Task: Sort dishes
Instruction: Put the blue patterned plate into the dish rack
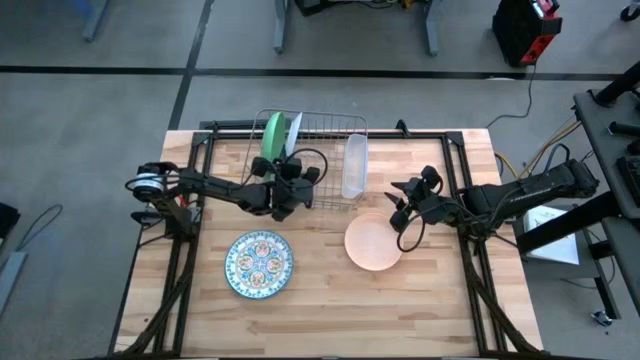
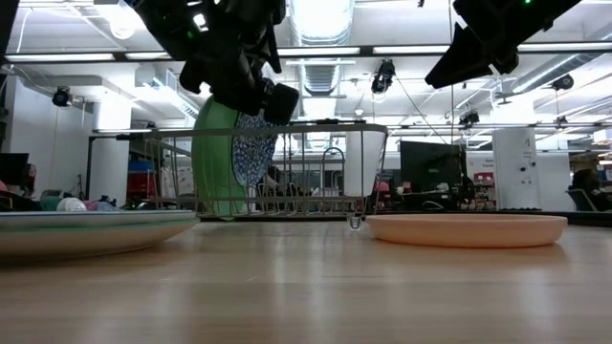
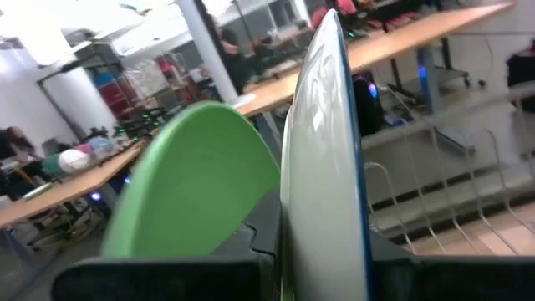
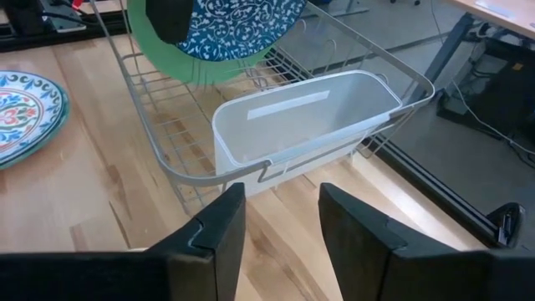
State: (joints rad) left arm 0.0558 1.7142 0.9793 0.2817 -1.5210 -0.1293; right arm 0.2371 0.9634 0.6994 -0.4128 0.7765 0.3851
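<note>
Gripping the round blue speckled plate point(image 3: 322, 159) by its upper edge, the left claw point(image 1: 287, 190) holds it upright over the silver wire rack point(image 1: 330, 125), just beside the large plain green plate point(image 1: 271, 135) already standing on edge there; held vertically like this, it looks ready to drop into a neighbouring slot. A white plastic tray point(image 4: 305, 125) hangs on the rack's side. Flat on the wooden bench point(image 1: 440, 300) lie the white floral-patterned round plate point(image 1: 259, 263) and the peach-pink shallow bowl point(image 1: 372, 243), neither yet racked. The right claw point(image 4: 280, 221) waits with fingers parted, above the bench just beside the bowl, probably next in line for it.
</note>
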